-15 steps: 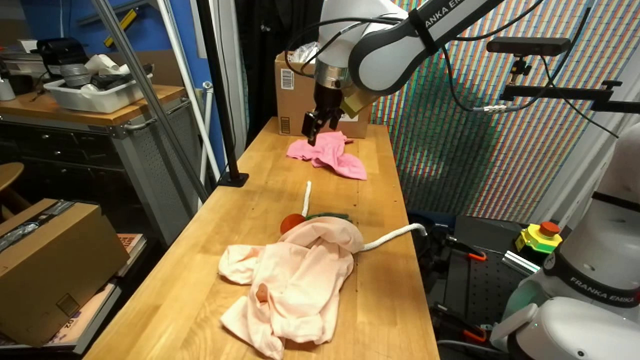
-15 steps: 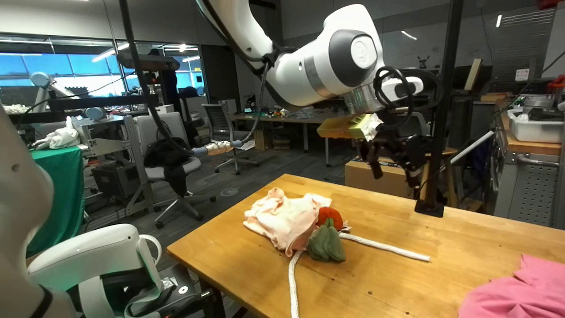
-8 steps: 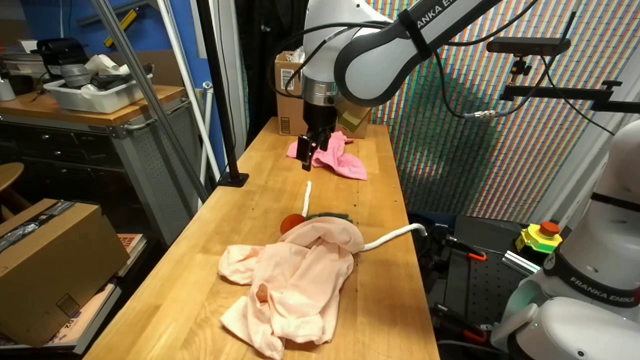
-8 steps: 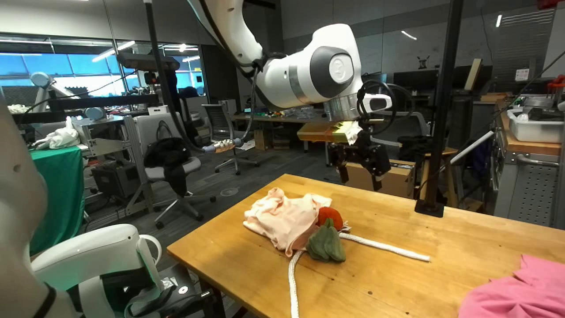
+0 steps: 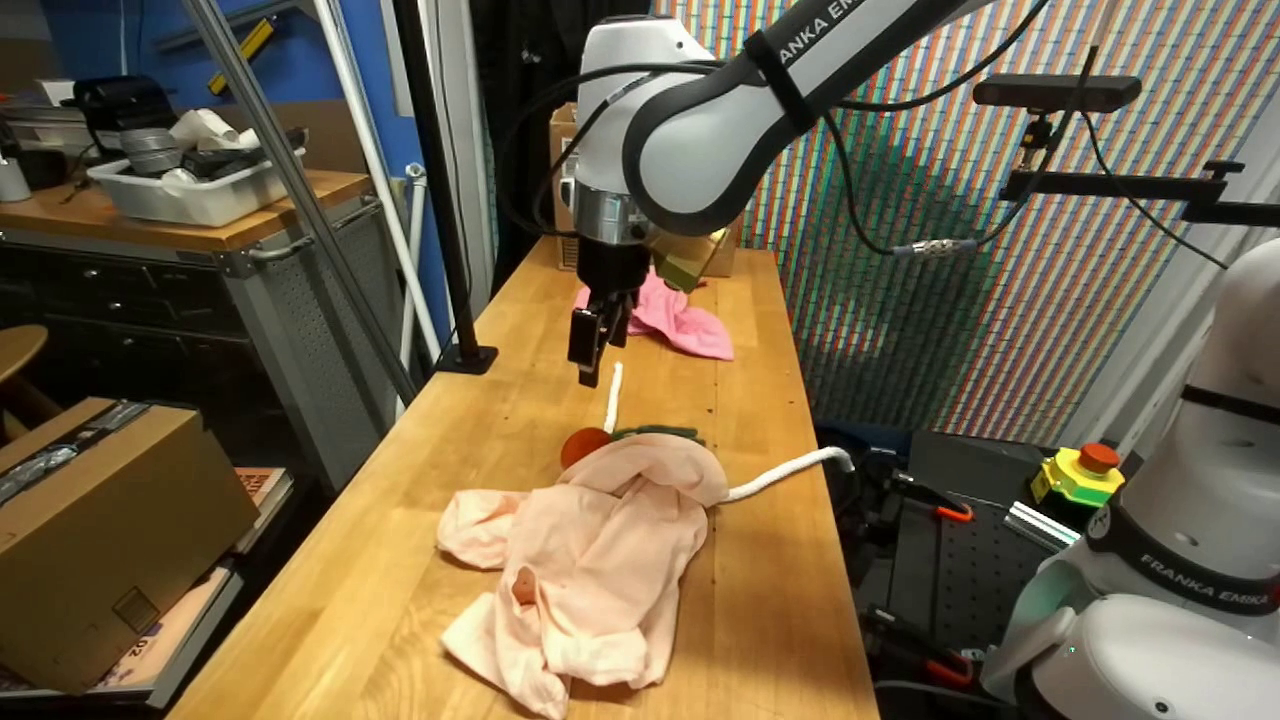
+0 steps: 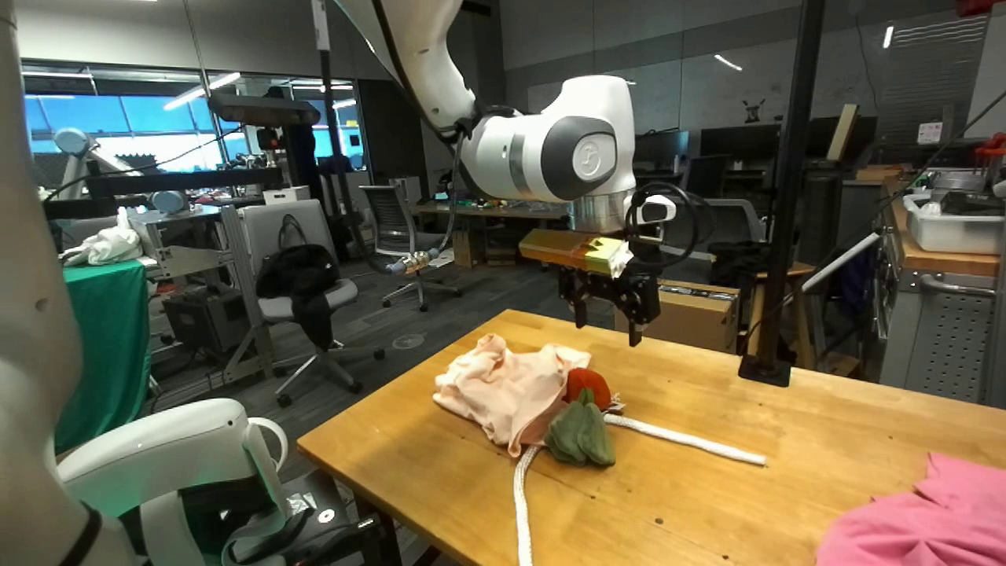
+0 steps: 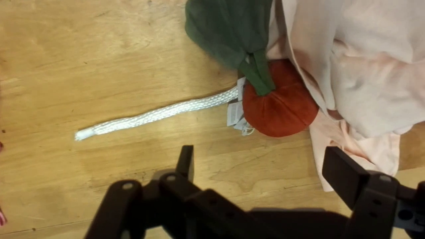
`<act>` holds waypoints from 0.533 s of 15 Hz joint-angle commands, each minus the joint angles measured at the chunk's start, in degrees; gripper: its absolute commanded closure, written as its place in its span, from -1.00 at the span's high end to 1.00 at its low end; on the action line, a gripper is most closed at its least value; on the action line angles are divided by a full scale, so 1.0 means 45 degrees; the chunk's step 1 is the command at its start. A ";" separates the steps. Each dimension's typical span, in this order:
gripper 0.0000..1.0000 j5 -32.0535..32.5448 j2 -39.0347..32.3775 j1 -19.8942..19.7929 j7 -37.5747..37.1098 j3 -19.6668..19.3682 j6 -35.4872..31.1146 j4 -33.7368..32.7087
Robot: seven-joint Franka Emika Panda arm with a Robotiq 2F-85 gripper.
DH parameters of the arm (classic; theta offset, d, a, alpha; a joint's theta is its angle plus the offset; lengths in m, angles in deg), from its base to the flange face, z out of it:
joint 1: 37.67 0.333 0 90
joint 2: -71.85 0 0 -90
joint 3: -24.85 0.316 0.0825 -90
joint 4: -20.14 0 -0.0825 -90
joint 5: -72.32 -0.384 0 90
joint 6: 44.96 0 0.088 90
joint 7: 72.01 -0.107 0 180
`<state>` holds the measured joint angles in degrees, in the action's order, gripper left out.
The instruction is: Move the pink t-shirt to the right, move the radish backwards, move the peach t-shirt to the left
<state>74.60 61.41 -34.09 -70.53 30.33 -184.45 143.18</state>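
Observation:
The radish is a red-orange plush ball with green leaves; it shows in both exterior views (image 5: 585, 446) (image 6: 588, 384) and in the wrist view (image 7: 280, 104). The peach t-shirt (image 5: 600, 570) lies crumpled against it and partly covers it; it also shows in the wrist view (image 7: 375, 76). The pink t-shirt (image 5: 685, 322) lies crumpled at the far end of the table, partly behind the gripper; it shows at an edge in an exterior view (image 6: 927, 523). My gripper (image 7: 259, 154) is open and empty, above the table, near the radish but apart from it; it shows in both exterior views (image 5: 602, 362) (image 6: 607, 333).
A white rope (image 7: 159, 114) runs under the radish and peach t-shirt; one end hangs over the table edge (image 6: 522, 511). A black pole (image 6: 764, 369) stands at the table's side. A cardboard box (image 5: 563, 150) stands at the far end.
My gripper has moved down and away from above the pink t-shirt, toward the radish and peach t-shirt. The t-shirts, radish and rope have not moved.

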 commanded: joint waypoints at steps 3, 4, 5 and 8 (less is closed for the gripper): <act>1.00 -0.1016 -0.1200 0.0294 -0.0161 0.0246 0.0227 -0.1311; 1.00 -0.1137 -0.1381 0.0345 -0.0329 0.0251 0.0180 -0.1439; 1.00 -0.1118 -0.1696 0.0451 -0.0714 0.0196 0.0166 -0.1633; 1.00 -0.1129 -0.2283 0.0606 -0.1408 0.0114 0.0172 -0.1974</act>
<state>70.48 54.24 -32.30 -73.70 31.24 -184.44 137.58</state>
